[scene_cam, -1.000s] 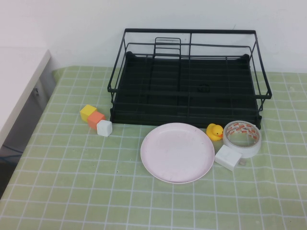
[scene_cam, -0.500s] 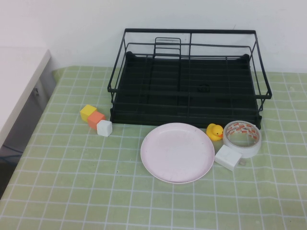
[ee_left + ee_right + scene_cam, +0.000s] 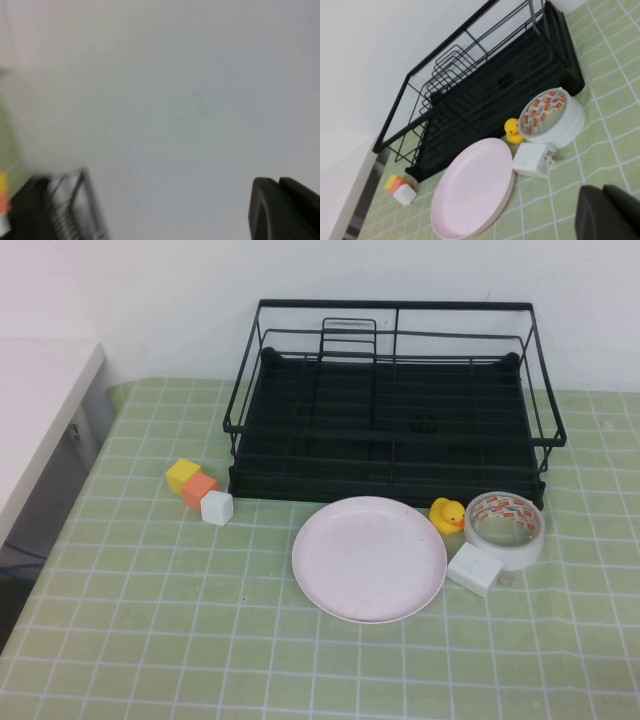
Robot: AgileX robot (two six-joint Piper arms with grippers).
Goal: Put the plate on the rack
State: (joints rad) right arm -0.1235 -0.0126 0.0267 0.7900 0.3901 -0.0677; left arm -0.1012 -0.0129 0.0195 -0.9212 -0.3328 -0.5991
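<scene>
Lying flat before rack (image 3: 395,400), plate (image 3: 369,558); left gripper (image 3: 285,210), right gripper (image 3: 610,212) closed, empty.

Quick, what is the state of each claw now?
Left claw: closed, holding nothing, raised away from the table.
Right claw: closed, holding nothing, raised well away from the plate.

A staged test tabletop: green checked cloth (image 3: 150,620), bare white wall (image 3: 150,290), assorted small props.

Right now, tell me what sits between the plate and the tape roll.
In the high view, the yellow rubber duck and the white charger block sit between the plate and the tape roll. Neither gripper appears there.
</scene>
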